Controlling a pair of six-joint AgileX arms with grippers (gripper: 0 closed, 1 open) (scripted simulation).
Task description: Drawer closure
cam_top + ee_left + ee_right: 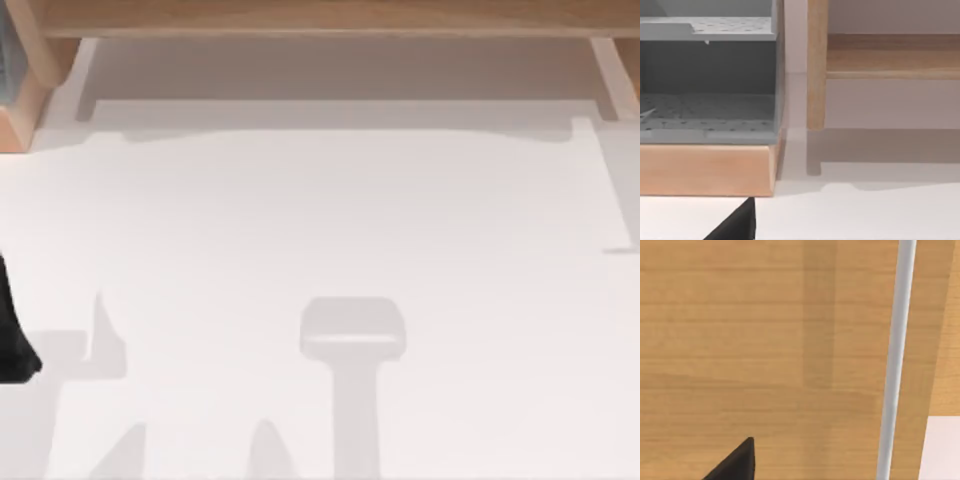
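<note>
Drawer (pixel 707 167) sits pulled out at the table's far left corner: wood front panel, grey perforated lining (pixel 707 117) visible inside, grey shelf above it. In the top view the drawer (pixel 22 105) shows at the upper left edge, just left of the wooden frame (pixel 320 18) running along the far side. A wooden post (pixel 816 65) stands just beside the drawer, a gap between them. White table (pixel 330 230) spreads in front. Left gripper (pixel 735 225) hangs near the drawer front, apart from it; can't tell its finger state. Right gripper (pixel 735 462) faces a wood panel (pixel 760 340) with a grey bar (pixel 895 360); finger state can't tell either.
</note>
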